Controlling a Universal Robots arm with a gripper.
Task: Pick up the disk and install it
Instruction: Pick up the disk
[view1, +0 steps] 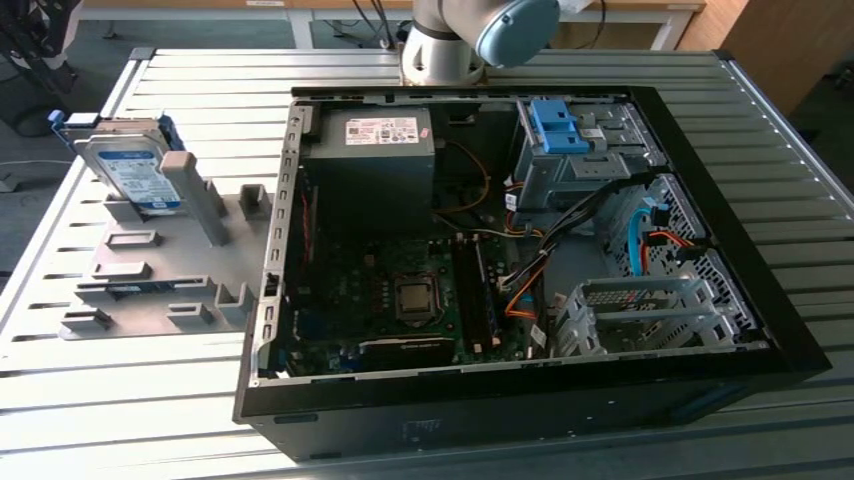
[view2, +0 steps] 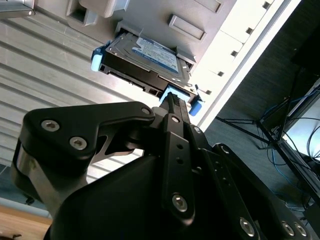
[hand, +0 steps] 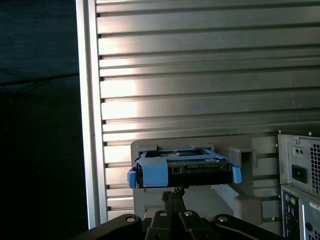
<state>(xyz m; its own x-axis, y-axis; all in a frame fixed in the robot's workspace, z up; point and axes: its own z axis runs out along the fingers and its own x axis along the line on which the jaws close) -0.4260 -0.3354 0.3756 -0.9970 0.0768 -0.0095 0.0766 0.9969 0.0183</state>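
On the exterior view's left, the silver rectangular metal disk with blue plastic rails (view1: 130, 168) stands on edge in a grey slotted holder (view1: 187, 265), beside the open black computer case (view1: 534, 400). Our black gripper (hand: 172, 191), pressed together and empty, points at it from a short way off. If it meets the disk unspread, we judge it could topple it.

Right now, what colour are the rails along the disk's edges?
Blue; the disk shows best in the second wrist view.

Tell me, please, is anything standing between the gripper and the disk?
Nothing visible does. In the first wrist view the gripper points straight at the disk, close to its blue-railed edge, with nothing between them. The grey holder sits behind and beside the disk, not in front.
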